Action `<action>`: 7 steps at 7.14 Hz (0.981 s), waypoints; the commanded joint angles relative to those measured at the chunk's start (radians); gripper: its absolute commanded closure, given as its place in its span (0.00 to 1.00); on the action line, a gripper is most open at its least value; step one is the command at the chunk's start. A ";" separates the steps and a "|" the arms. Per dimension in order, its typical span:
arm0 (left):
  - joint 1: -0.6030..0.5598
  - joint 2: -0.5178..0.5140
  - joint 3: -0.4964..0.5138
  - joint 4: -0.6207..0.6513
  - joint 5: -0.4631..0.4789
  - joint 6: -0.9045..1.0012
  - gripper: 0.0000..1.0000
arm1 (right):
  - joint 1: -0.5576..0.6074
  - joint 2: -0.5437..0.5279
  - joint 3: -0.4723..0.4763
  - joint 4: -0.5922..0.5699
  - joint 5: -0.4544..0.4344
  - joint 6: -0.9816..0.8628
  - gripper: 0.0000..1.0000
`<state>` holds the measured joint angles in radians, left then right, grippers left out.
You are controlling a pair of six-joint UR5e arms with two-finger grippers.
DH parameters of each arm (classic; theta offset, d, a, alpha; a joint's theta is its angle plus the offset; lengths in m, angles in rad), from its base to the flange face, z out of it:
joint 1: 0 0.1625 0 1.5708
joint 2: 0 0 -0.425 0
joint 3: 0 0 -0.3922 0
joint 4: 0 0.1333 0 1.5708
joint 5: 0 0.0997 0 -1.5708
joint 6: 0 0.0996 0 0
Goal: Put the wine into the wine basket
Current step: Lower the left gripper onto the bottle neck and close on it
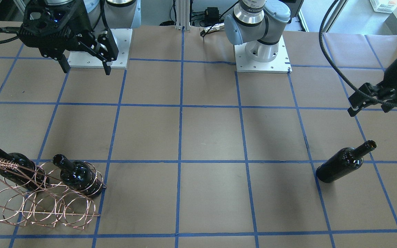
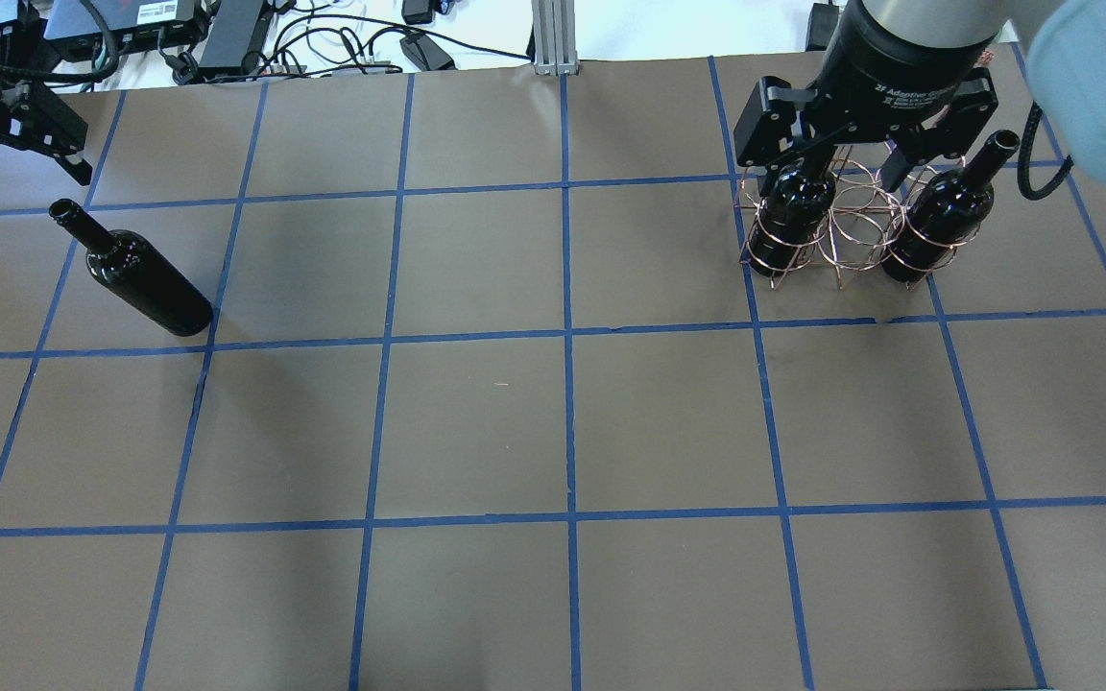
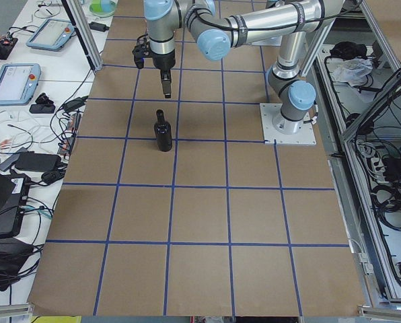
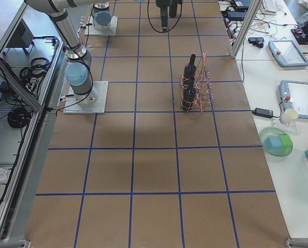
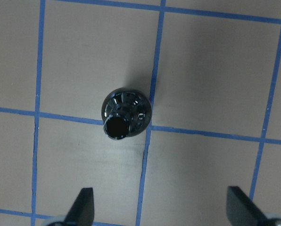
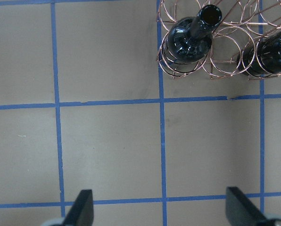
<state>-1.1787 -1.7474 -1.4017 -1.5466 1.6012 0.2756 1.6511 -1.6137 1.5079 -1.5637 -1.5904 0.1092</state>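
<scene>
One black wine bottle (image 1: 345,162) stands upright on the table, away from the basket; it also shows in the overhead view (image 2: 140,278) and from above in the left wrist view (image 5: 126,113). My left gripper (image 2: 23,173) is open and empty, raised above and slightly off the bottle. The copper wire wine basket (image 1: 43,203) stands at the other end of the table and holds two similar bottles (image 1: 16,167) (image 1: 78,175), necks up. My right gripper (image 1: 86,69) is open and empty, held high and back from the basket (image 6: 225,52).
The table is brown paper with a blue tape grid (image 2: 567,336). The arms' white base plates (image 1: 262,58) are at the robot's side. Cables and boxes (image 2: 227,29) lie beyond the far table edge.
</scene>
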 commanded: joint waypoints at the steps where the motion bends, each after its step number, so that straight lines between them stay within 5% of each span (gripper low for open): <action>1: 0.010 -0.082 0.021 0.049 -0.010 0.036 0.00 | -0.001 0.000 -0.001 0.001 0.000 0.000 0.00; 7: 0.017 -0.159 -0.037 0.105 -0.001 0.114 0.00 | 0.001 0.000 0.000 0.002 0.000 0.000 0.00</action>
<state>-1.1639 -1.9026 -1.4249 -1.4477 1.5994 0.3868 1.6521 -1.6137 1.5079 -1.5616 -1.5903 0.1089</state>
